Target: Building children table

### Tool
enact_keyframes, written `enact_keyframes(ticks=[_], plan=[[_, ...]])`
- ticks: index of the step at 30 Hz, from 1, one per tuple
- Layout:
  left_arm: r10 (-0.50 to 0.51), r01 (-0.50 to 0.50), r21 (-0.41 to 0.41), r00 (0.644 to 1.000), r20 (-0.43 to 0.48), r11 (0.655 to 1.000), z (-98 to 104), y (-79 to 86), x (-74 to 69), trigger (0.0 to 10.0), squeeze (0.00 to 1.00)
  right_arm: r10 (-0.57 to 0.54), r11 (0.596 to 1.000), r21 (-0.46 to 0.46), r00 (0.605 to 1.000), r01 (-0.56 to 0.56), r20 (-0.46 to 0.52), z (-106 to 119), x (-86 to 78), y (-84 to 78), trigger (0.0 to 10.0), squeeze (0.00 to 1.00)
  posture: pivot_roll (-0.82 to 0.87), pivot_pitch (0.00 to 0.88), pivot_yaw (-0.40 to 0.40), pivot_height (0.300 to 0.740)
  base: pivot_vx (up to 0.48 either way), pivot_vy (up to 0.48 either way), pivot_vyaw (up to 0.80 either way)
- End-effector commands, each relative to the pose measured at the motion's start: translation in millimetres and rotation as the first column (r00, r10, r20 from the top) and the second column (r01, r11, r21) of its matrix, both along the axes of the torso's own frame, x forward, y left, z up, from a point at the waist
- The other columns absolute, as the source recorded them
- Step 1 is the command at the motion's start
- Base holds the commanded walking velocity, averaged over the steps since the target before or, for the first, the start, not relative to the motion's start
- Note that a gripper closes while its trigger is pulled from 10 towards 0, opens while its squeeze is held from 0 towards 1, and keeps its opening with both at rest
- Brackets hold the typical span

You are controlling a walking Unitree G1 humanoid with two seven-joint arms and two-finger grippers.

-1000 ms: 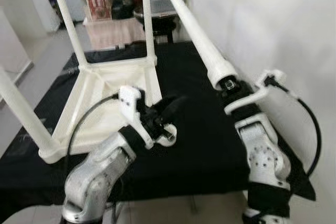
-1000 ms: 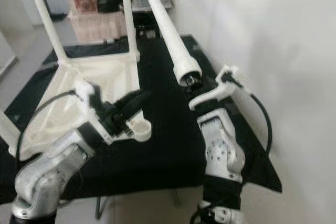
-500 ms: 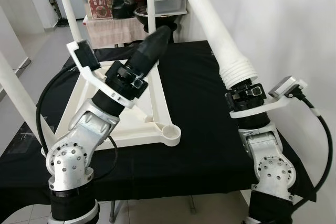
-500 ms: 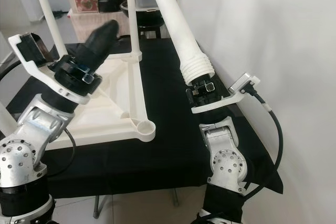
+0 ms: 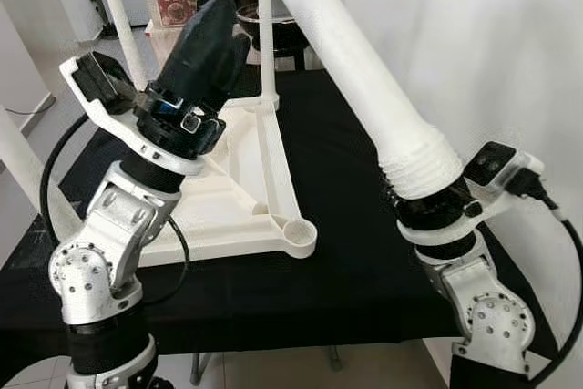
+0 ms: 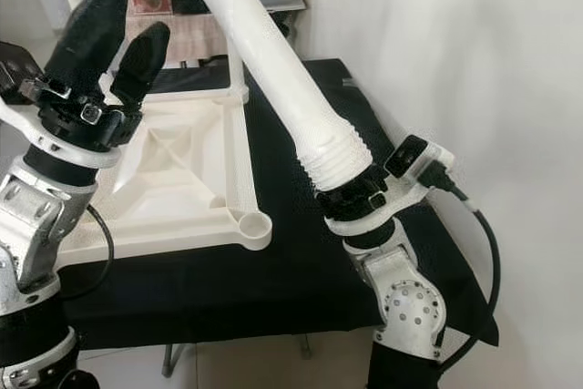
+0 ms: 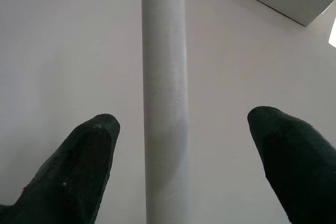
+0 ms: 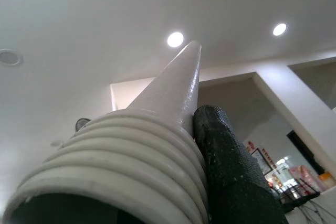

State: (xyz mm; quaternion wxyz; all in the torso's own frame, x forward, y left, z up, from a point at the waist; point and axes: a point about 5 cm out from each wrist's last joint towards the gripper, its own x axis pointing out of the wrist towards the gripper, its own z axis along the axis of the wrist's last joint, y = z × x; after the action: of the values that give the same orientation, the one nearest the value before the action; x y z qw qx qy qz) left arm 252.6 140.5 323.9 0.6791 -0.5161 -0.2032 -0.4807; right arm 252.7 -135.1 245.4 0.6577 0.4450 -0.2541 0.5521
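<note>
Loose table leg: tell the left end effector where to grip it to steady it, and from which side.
Grip the table leg on its smooth, slim shaft above the ribbed threaded end, not on the ribs, which the right end effector holds. Come from the robot's left, where the open left end effector already faces it, fingers either side of the round shaft.

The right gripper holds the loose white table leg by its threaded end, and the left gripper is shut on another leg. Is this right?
Not quite. In the left wrist view the left gripper is open, its jaws apart on either side of a leg. The right gripper does hold the loose white table leg by its threaded end.
</note>
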Motion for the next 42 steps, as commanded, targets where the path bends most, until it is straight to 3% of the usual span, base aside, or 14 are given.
enact_keyframes(ticks=[1, 2, 3, 4, 5, 12, 13, 22, 31, 32, 33, 34, 40, 42], plan=[[-0.016, 0.016, 0.008, 1.0, -0.016, 1.0, 0, 2.4, 0.1, 10.0, 1.0, 0.083, 0.995, -0.06, 0.995, -0.08, 0.059, 1, -9.1, 4.5, 10.0, 0.0, -0.03, 0.0, 0.018, 0.74, 0.0, 0.0, 0.0], [-0.016, 0.016, 0.008, 1.0, -0.016, 1.0, 0, 2.4, 0.1, 10.0, 1.0, 0.083, 0.995, -0.06, 0.995, -0.08, 0.059, 1, -9.1, 4.5, 10.0, 0.0, -0.03, 0.0, 0.018, 0.74, 0.0, 0.0, 0.0], [-0.03, 0.03, 0.002, 0.999, -0.015, 1.0, 1, 3.0, -0.8, 10.0, 0.69, 0.111, 0.987, -0.128, 0.991, -0.101, 0.075, -3, -11.8, 6.9, 10.0, 0.0, -0.03, 0.0, 0.018, 0.74, 0.0, 0.0, 0.0], [-0.046, 0.046, -0.003, 0.999, -0.011, 0.999, 2, 3.6, -2.1, 10.0, 0.58, 0.13, 0.976, -0.186, 0.988, -0.112, 0.088, -5, -13.6, 8.6, 10.0, 0.0, -0.03, 0.0, 0.018, 0.74, 0.0, 0.0, 0.0], [-0.066, 0.066, -0.005, 0.998, 0.001, 0.998, 3, 3.3, -3.9, 10.0, 0.0, 0.14, 0.968, -0.223, 0.986, -0.117, 0.091, -7, -14.0, 9.2, 10.0, 0.0, -0.03, 0.0, 0.017, 0.74, 0.0, 0.0, 0.0], [-0.165, 0.165, -0.007, 0.986, 0.033, 0.986, 6, 0.0, -13.4, 10.0, 0.0, 0.151, 0.948, -0.294, 0.985, -0.119, 0.088, -15, -11.2, 7.2, 10.0, 0.0, -0.03, 0.0, 0.011, 0.74, 0.0, 0.0, 0.0], [-0.182, 0.183, -0.021, 0.982, 0.043, 0.983, 6, -0.7, -16.2, 0.0, 0.0, 0.161, 0.944, -0.304, 0.983, -0.129, 0.083, -17, -12.0, 7.5, 10.0, 0.0, -0.03, 0.0, 0.009, 0.74, 0.0, 0.0, 0.0], [-0.224, 0.228, -0.037, 0.971, 0.083, 0.973, 10, -2.5, -27.3, 0.0, 0.0, 0.179, 0.928, -0.344, 0.98, -0.141, 0.082, -21, -10.3, 6.4, 10.0, 0.0, -0.05, 0.0, -0.004, 0.74, 0.0, 0.0, 0.0], [-0.211, 0.217, -0.066, 0.973, 0.093, 0.974, 16, 1.0, -27.9, 0.0, 0.0, 0.151, 0.926, -0.361, 0.985, -0.111, 0.085, -22, -7.0, 8.2, 10.0, 0.0, -0.05, 0.0, -0.007, 0.74, 0.0, 0.0, 0.0], [-0.203, 0.211, -0.073, 0.974, 0.096, 0.975, 17, 2.5, -27.7, 0.0, 0.0, 0.135, 0.928, -0.358, 0.988, -0.098, 0.079, -23, -5.6, 8.7, 10.0, 0.49, -0.05, 0.0, -0.007, 0.74, 0.0, 0.0, 0.0], [-0.203, 0.211, -0.073, 0.974, 0.096, 0.975, 17, 2.5, -27.7, 0.0, 0.0, 0.135, 0.928, -0.358, 0.988, -0.098, 0.079, -23, -5.6, 8.7, 10.0, 0.49, -0.05, 0.0, -0.007, 0.74, 0.0, 0.0, 0.0], [-0.156, 0.165, -0.108, 0.984, 0.088, 0.98, 21, 8.9, -24.3, 0.0, 0.0, 0.098, 0.93, -0.358, 0.995, -0.079, 0.033, -26, -0.4, 11.8, 10.0, 1.0, -0.05, 0.0, -0.009, 0.74, 0.0, 0.0, 0.0], [-0.067, 0.078, -0.177, 0.995, 0.068, 0.981, 28, 24.8, -16.4, 0.0, 0.0, 0.061, 0.939, -0.338, 0.998, -0.059, -0.006, -30, 2.5, 14.2, 10.0, 1.0, -0.05, 0.0, -0.01, 0.74, 0.0, 0.0, 0.0], [-0.006, 0.021, -0.192, 0.997, 0.077, 0.981, 37, 39.6, -13.8, 0.0, 0.0, 0.058, 0.942, -0.329, 0.998, -0.063, -0.025, -34, 1.2, 13.6, 10.0, 1.0, -0.05, 0.0, -0.01, 0.74, 0.0, 0.0, 0.0]])
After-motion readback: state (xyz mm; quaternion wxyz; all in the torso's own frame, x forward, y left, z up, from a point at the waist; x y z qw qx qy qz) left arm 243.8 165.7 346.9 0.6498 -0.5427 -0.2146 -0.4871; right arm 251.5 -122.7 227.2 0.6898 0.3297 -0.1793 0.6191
